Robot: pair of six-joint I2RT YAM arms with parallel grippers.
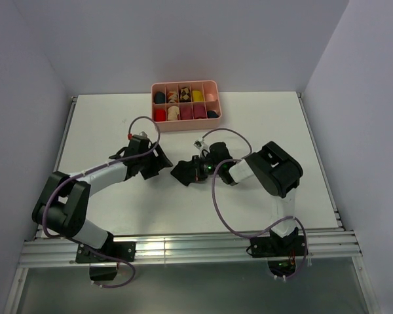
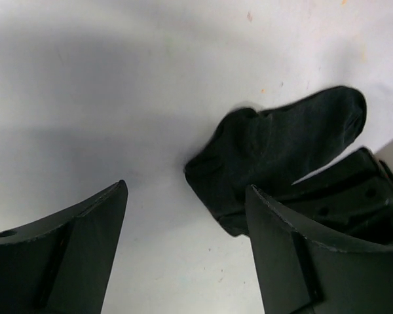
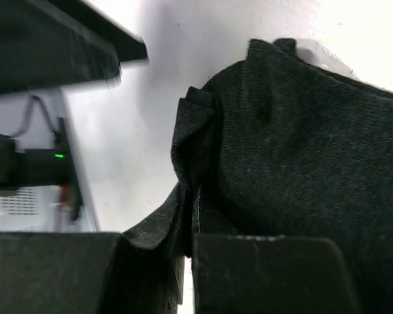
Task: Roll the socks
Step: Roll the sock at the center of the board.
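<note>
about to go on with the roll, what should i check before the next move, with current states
1. Right tool shut on the black sock: ok.
2. Left tool open and empty: ok.
3. Sock centred between the left tool's fingers: not ok, it lies off toward one finger.
4. Sock rolled: not ok, mostly spread out.
5. Pink tray clear of both arms: ok.

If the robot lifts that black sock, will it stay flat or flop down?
Probably flop: the black sock lies crumpled on the table, and its cloth bunches into folds where the right tool pinches it. It looks thin, so it is likely light. Being soft cloth, it probably won't roll away.
</note>
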